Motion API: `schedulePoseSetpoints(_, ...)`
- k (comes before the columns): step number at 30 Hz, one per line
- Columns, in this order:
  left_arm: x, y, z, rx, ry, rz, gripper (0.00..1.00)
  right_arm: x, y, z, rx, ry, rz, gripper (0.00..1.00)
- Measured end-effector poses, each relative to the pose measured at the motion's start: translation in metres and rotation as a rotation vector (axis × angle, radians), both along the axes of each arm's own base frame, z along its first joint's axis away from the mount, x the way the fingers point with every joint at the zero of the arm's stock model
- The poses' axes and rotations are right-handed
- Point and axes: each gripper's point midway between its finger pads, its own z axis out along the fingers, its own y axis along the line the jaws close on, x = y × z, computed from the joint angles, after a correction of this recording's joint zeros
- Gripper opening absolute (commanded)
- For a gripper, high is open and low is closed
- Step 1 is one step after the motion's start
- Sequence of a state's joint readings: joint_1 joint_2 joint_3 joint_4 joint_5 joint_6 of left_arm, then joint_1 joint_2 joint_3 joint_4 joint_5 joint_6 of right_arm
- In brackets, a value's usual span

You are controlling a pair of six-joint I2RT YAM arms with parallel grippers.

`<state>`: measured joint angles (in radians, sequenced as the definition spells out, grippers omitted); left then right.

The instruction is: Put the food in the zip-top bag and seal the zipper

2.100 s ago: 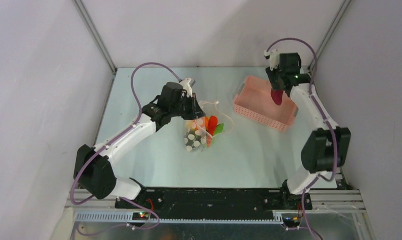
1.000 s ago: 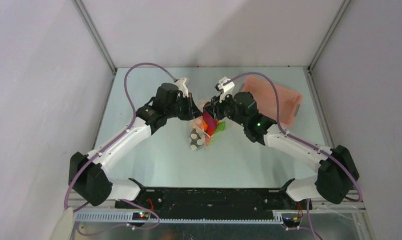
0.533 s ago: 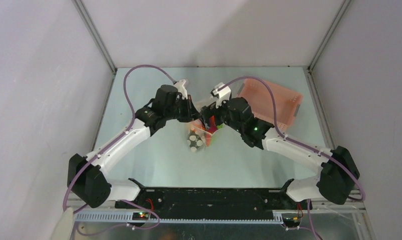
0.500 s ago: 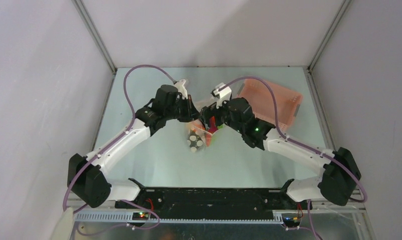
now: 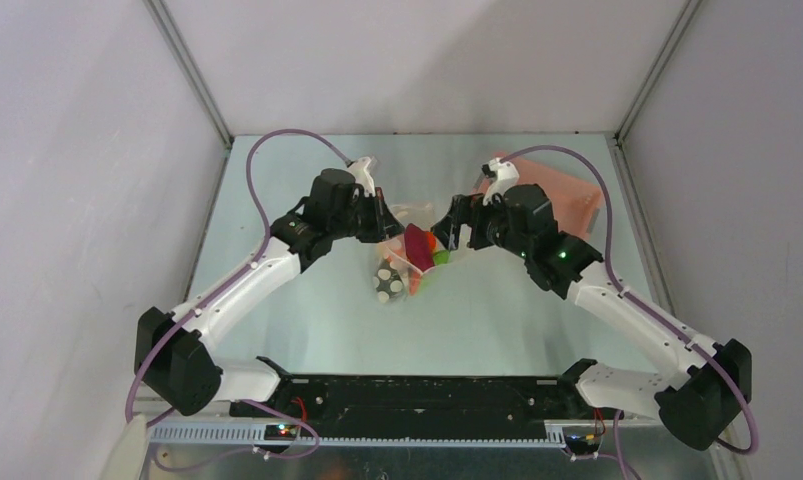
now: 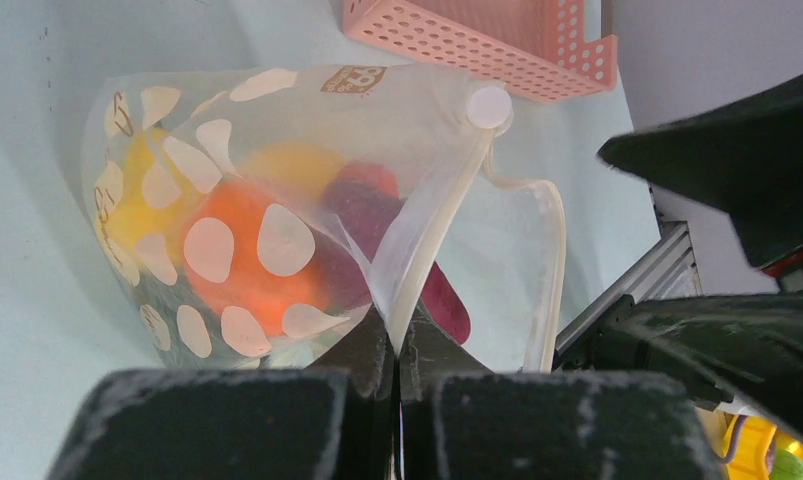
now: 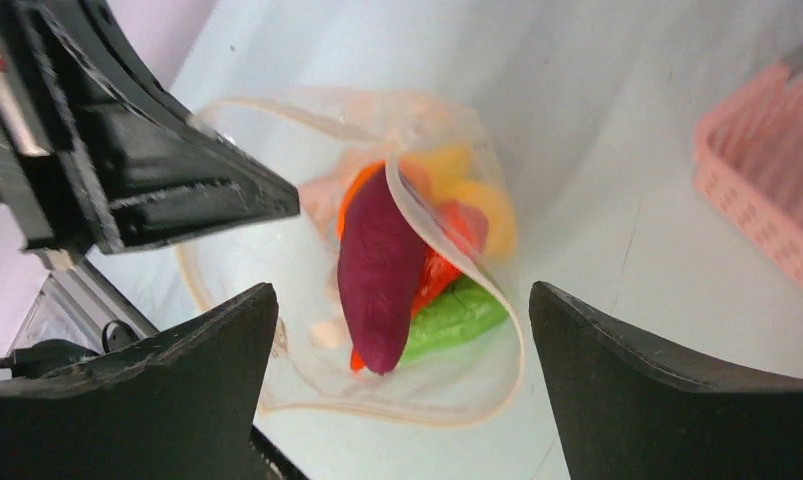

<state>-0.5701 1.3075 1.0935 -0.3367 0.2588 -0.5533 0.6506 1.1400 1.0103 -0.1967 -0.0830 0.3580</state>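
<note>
Zip-top bag, floppy and slick, is being held left of the pink basket, zipper pinched in the left gripper jaws. Right gripper jaws are being held wide apart. That zipper strip is probably the firmest spot to be grabbed.

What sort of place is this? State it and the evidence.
Probably a robot test cell: plain white walls boxing in a pale table, left arm and right arm bolted at its edge, toy food in a dotted bag.

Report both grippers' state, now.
Left gripper: shut on the zipper of the zip-top bag.
Right gripper: open, holding nothing.
</note>
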Motion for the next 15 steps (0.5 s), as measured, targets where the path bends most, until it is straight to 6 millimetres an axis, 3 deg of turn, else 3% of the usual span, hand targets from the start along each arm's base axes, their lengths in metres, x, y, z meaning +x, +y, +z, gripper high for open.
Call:
schedulePoseSetpoints(6,0.000,-0.001,0.001,-0.009,0.002,-0.002,0.00,-0.011,-0.003,-0.036,-0.059,0.144,-0.071,0.93)
schedulePoseSetpoints(15,-0.001,-0.002,0.001,-0.010,0.002,-0.003,0.00,-0.002,-0.006,-0.080,-0.117,0.278,-0.176,0.78)
